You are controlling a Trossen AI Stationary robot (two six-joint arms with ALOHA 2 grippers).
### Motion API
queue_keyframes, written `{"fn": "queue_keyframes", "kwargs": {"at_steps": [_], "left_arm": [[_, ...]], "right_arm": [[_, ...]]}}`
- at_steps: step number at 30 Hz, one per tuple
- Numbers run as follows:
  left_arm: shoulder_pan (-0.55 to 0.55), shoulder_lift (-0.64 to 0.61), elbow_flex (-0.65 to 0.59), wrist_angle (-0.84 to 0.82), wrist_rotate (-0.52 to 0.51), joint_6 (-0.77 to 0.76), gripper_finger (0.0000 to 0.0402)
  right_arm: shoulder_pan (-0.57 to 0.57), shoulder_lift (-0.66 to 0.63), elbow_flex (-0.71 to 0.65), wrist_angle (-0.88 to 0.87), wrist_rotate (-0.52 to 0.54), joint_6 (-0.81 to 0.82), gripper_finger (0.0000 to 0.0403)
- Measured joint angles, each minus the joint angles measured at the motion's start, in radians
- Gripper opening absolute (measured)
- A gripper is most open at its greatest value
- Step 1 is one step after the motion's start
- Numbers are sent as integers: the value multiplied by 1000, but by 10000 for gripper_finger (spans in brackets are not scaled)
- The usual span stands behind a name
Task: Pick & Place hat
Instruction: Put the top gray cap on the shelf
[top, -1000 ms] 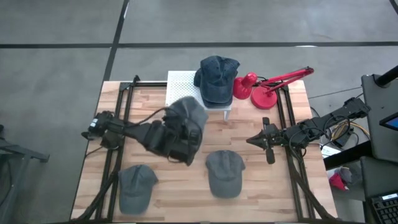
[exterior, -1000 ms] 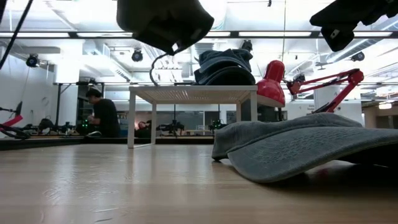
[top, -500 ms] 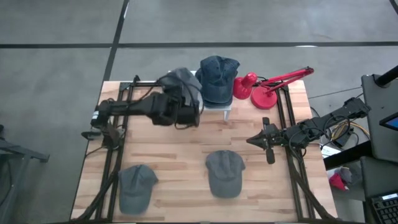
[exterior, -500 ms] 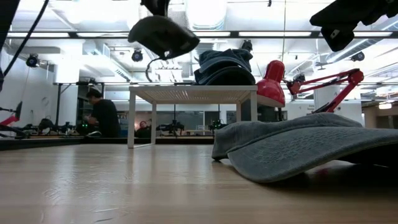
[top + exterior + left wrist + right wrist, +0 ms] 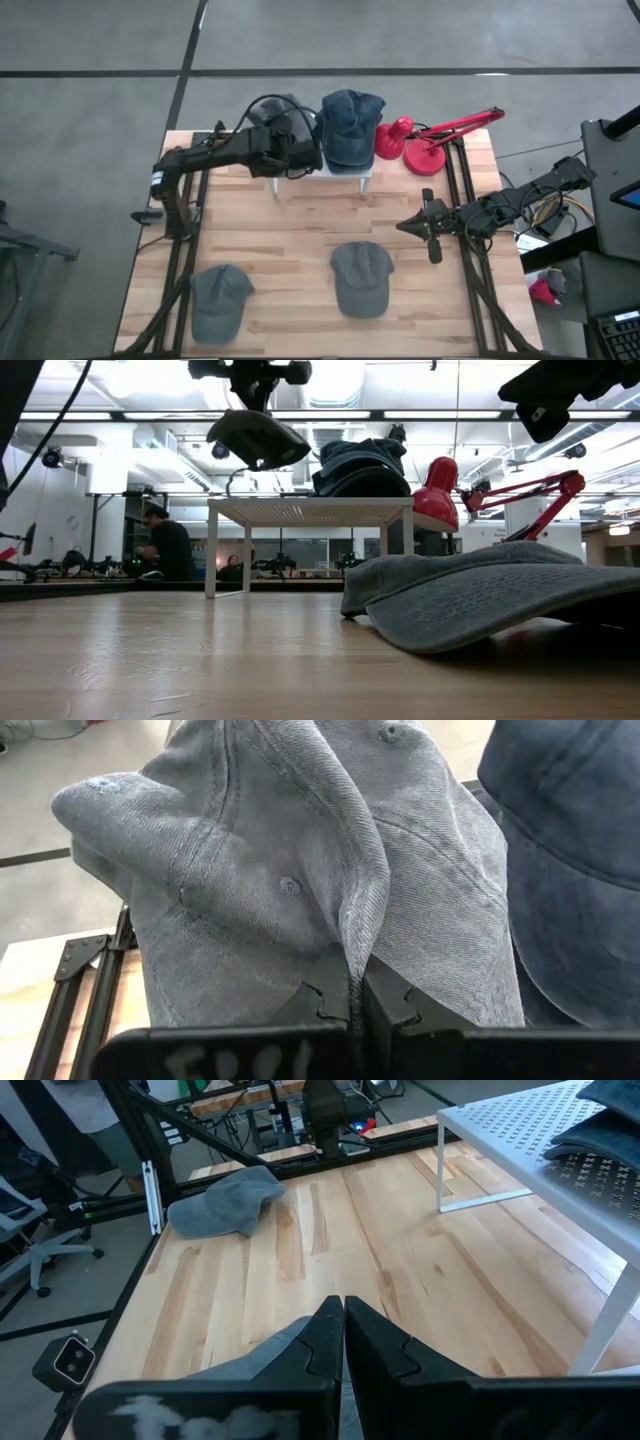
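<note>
My left gripper (image 5: 300, 155) is shut on a grey cap (image 5: 285, 115) and holds it over the left part of the white perforated stand (image 5: 345, 172) at the table's far side. The cap also shows in the low view (image 5: 255, 438) and the left wrist view (image 5: 290, 870). A dark blue cap (image 5: 348, 125) lies on the stand's right part. Two more grey caps lie on the table, one near the front middle (image 5: 361, 278) and one at the front left (image 5: 218, 300). My right gripper (image 5: 428, 228) is shut and empty, held above the table's right side. My left gripper pinches a raised fold of the grey cap's crown fabric (image 5: 358, 955) between its two fingers. The fingers come slanting down from the table's left-near side. The cap is lifted clear and hangs just above the stand's top.
A red desk lamp (image 5: 425, 140) stands at the far right, next to the stand. Black frame rails (image 5: 190, 230) run along both sides of the table. Bare wood lies in the table's middle. A person (image 5: 165, 545) sits in the room beyond.
My left gripper has carried the grey cap from above the table's middle left straight toward the far edge, to over the stand's left part beside the blue cap. The cap has stayed lifted clear.
</note>
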State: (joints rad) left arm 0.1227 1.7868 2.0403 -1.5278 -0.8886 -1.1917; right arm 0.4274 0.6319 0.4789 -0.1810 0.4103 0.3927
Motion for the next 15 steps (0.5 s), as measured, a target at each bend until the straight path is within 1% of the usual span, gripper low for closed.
{"fn": "queue_keyframes", "kwargs": {"at_steps": [5, 8, 15], "left_arm": [[37, 18, -9, 10, 16, 28, 0], [56, 19, -40, 27, 31, 30, 0], [94, 19, -114, 128, 66, 58, 0]], "right_arm": [[0, 0, 0, 0, 0, 0, 13], [0, 0, 0, 0, 0, 0, 13], [0, 0, 0, 1, 0, 0, 13]]}}
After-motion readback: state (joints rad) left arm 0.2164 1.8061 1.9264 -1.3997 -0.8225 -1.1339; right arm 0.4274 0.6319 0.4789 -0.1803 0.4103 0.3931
